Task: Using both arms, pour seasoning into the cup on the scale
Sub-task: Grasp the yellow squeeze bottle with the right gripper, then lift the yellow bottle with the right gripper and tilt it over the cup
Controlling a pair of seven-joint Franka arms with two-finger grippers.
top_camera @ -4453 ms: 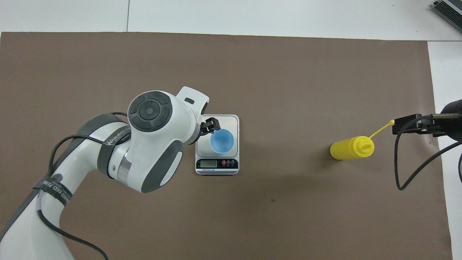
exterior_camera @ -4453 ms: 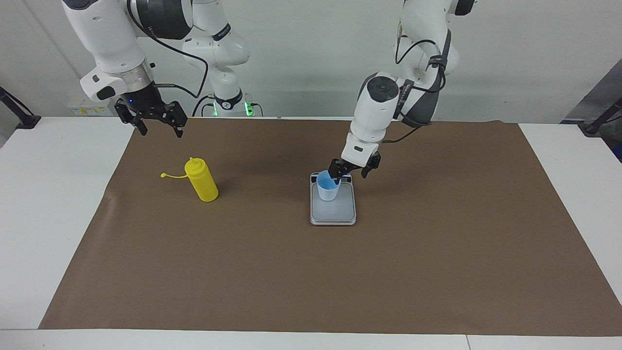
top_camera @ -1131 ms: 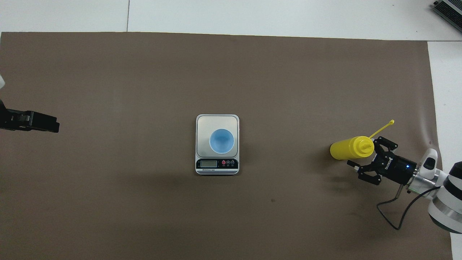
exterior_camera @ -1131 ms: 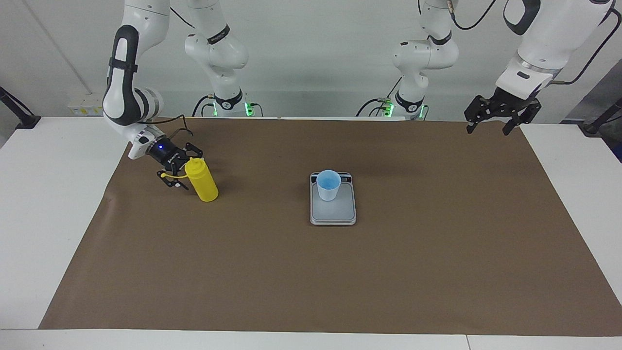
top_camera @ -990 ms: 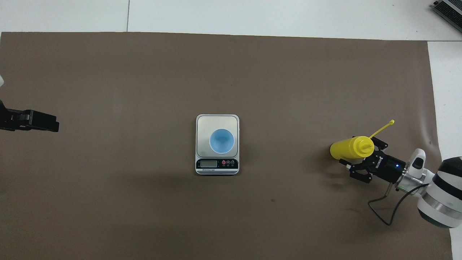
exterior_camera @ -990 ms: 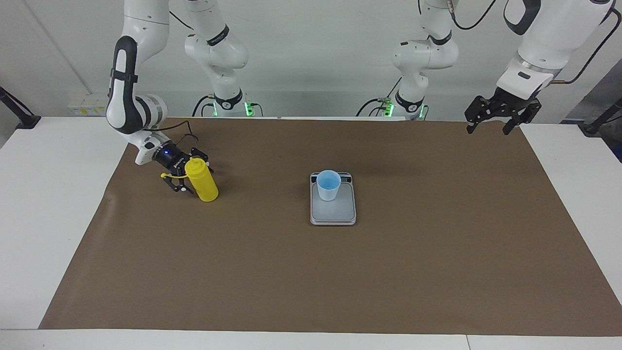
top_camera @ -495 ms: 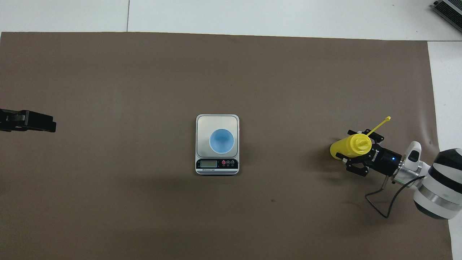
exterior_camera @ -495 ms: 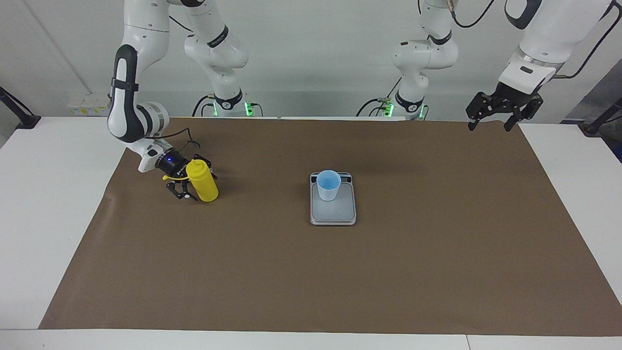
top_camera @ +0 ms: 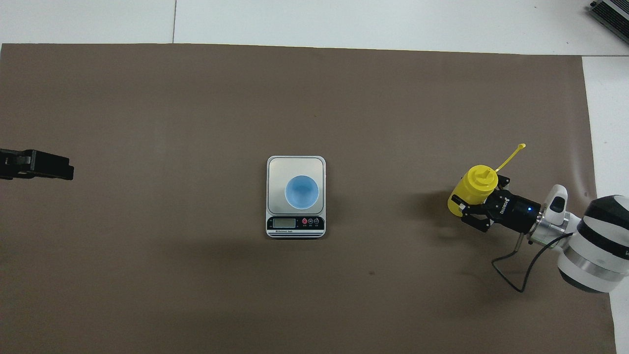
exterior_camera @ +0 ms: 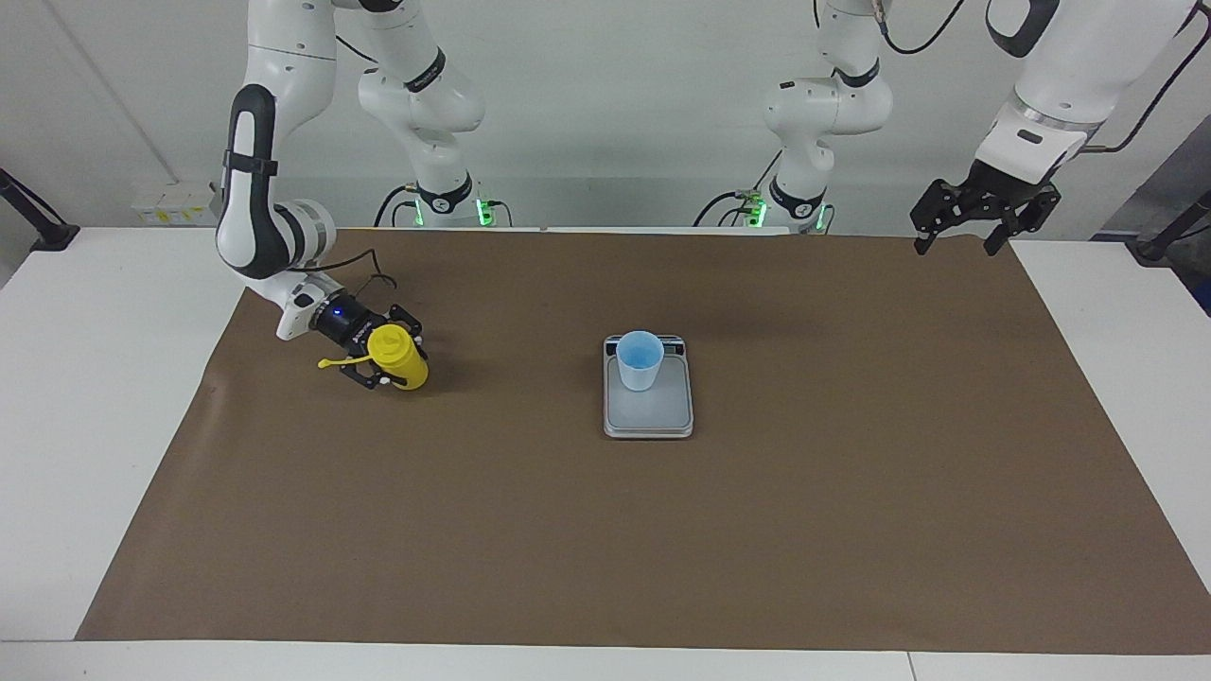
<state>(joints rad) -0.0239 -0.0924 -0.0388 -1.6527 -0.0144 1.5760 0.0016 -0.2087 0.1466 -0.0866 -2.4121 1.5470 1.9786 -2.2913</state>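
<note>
The yellow seasoning bottle (exterior_camera: 395,354) stands tilted on the brown mat toward the right arm's end, its top leaning away from the robots; it also shows in the overhead view (top_camera: 471,191). Its cap strap (top_camera: 511,156) sticks out sideways. My right gripper (exterior_camera: 388,359) reaches in low from the side and is closing on the bottle's body, as the overhead view (top_camera: 464,210) also shows. The pale blue cup (exterior_camera: 640,359) stands upright on the silver-grey scale (exterior_camera: 653,416) at mid table. My left gripper (exterior_camera: 954,248) waits open and empty, raised over the mat's corner at the left arm's end.
The brown mat (exterior_camera: 605,530) covers most of the white table. The scale's dark display strip (top_camera: 295,223) faces the robots. The right arm's black cable (top_camera: 511,270) loops low over the mat beside its wrist.
My left gripper let go of the cup and withdrew to its end. My right gripper came down, slid around the yellow bottle and began to close; the bottle has tipped away from the robots.
</note>
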